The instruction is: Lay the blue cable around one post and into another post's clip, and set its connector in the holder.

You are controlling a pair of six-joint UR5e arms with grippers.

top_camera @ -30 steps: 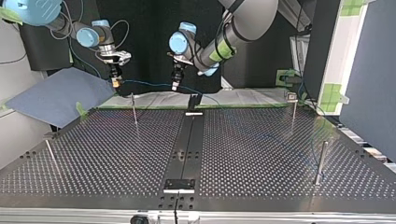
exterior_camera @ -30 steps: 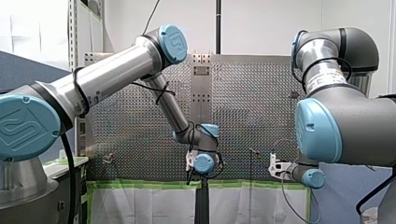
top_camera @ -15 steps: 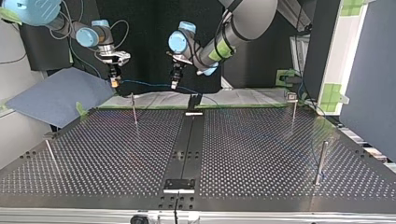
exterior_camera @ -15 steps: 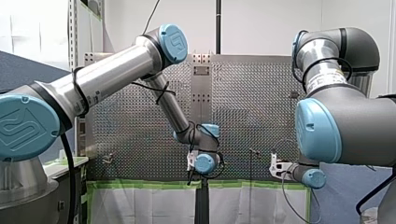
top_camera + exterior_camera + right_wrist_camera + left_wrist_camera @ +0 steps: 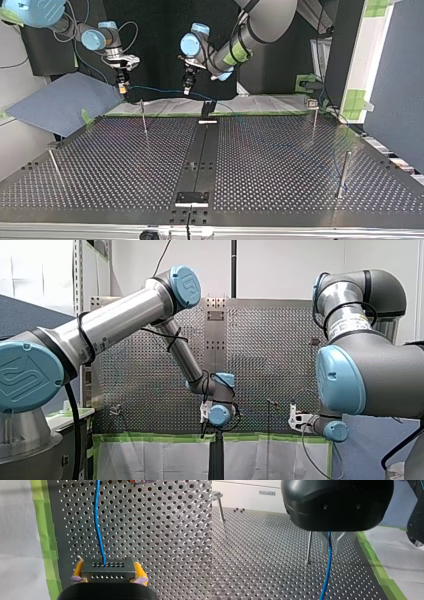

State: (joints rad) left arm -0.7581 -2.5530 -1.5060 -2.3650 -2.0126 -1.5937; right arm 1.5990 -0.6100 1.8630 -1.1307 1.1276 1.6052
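Well, blue cable (image 5: 98,525) thin; connector (image 5: 107,571) blk w/ holes.

- A white wall (image 5: 280,270) is seen across 12 o'clock of the front view, with a black pole (image 5: 233,265) run vertically in front of it.
- An aluminium frame upright (image 5: 77,275) is mounted at 10 o'clock there, and a blue-grey panel (image 5: 20,310) is set at 9 o'clock.
- The perforated table (image 5: 150,385) is edged with green tape (image 5: 150,437), with white sheeting (image 5: 150,460) adjoined at 6 o'clock.
- Top view: a black backdrop (image 5: 160,30) is placed at 12 o'clock, a blue-grey board (image 5: 60,102) is tilted at 9 o'clock, a white panel (image 5: 372,60) is patched with green tape at 2 o'clock, and a dark partition (image 5: 400,100) is stood at 3 o'clock.
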